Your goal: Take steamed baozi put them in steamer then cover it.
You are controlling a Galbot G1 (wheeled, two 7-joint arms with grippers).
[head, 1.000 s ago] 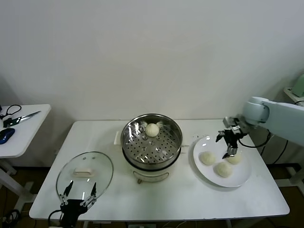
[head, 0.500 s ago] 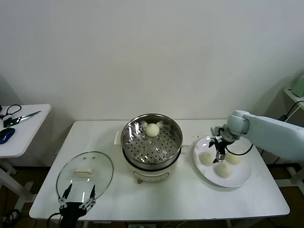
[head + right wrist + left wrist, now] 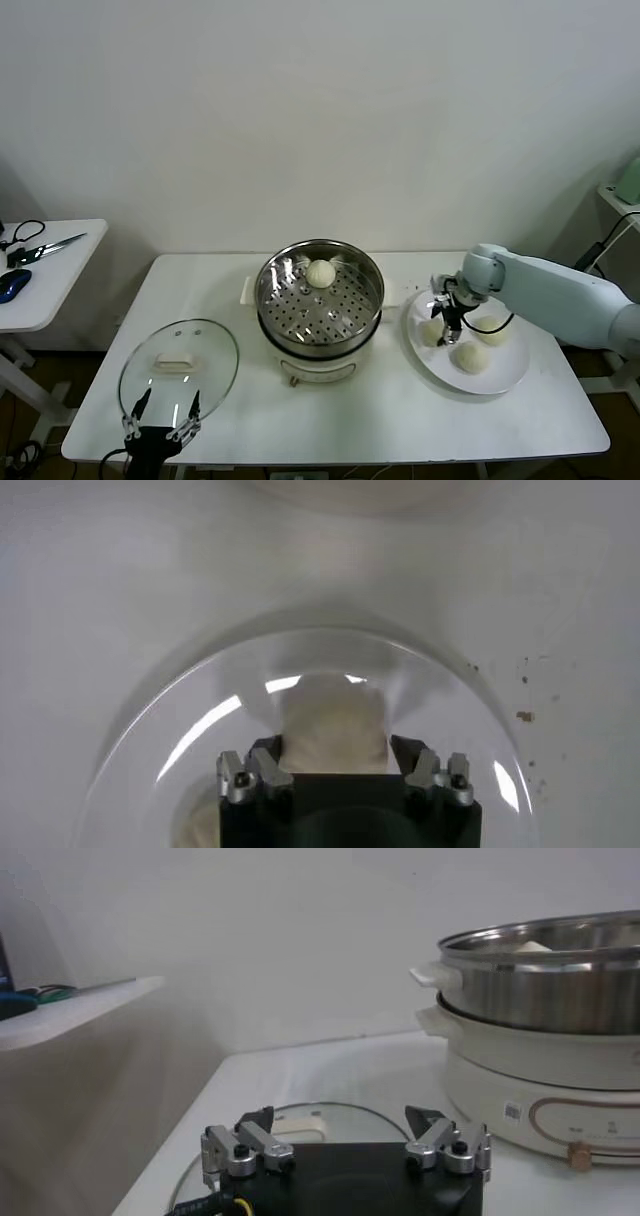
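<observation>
One steamed baozi (image 3: 320,273) lies on the perforated tray of the steel steamer (image 3: 322,347) at the table's middle. Three more sit on a white plate (image 3: 503,382) to the right. My right gripper (image 3: 447,318) points down over the plate's left bun (image 3: 432,334); in the right wrist view its fingers (image 3: 265,760) stand on both sides of that baozi (image 3: 335,725), which still rests on the plate. The glass cover (image 3: 178,365) lies flat at the front left. My left gripper (image 3: 167,400) stands open at the table's front edge, over the near rim of the cover (image 3: 300,1123).
Two other buns (image 3: 470,357) (image 3: 491,331) sit close to the right gripper on the plate. A small side table (image 3: 60,290) at far left carries scissors (image 3: 45,245). In the left wrist view the steamer (image 3: 560,998) stands beyond the lid.
My right arm has swung left across the plate, from the far bun to the left one, and its fingers are closing onto that bun. The left arm has stayed put.
</observation>
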